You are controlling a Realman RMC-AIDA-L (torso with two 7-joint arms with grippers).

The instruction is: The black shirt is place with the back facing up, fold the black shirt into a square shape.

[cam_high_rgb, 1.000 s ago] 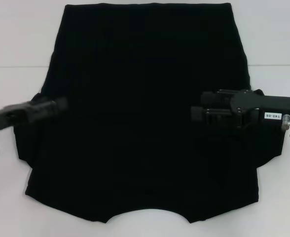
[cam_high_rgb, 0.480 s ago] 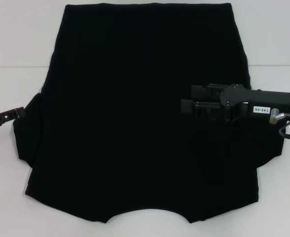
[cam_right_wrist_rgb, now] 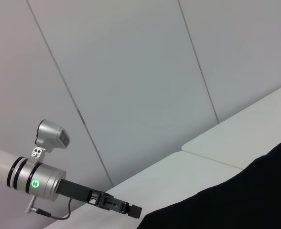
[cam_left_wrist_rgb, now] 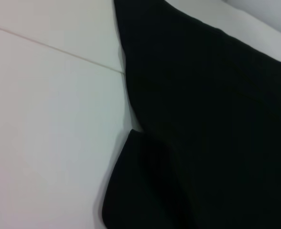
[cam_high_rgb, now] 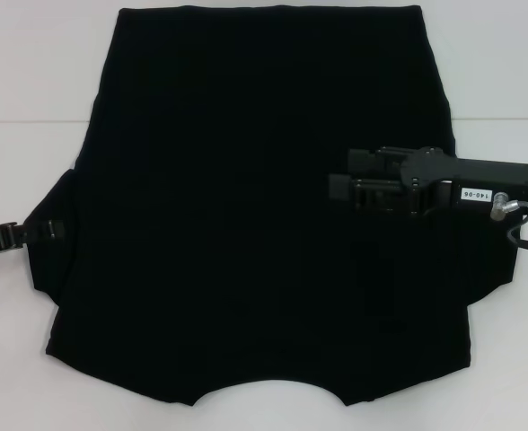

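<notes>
Black shirt (cam_high_rgb: 246, 206), collar edge fully in view

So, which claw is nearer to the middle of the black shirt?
The right one. The right claw is over the black shirt, inside its right half. The left claw is only at the edge of the left sleeve, far from the middle.

Black shirt (cam_left_wrist_rgb: 212, 124) covers most of view, sleeve (cam_left_wrist_rgb: 140, 191) sticking out onto white table (cam_left_wrist_rgb: 45, 133); thin seam line (cam_left_wrist_rgb: 54, 47) crosses table.
</notes>
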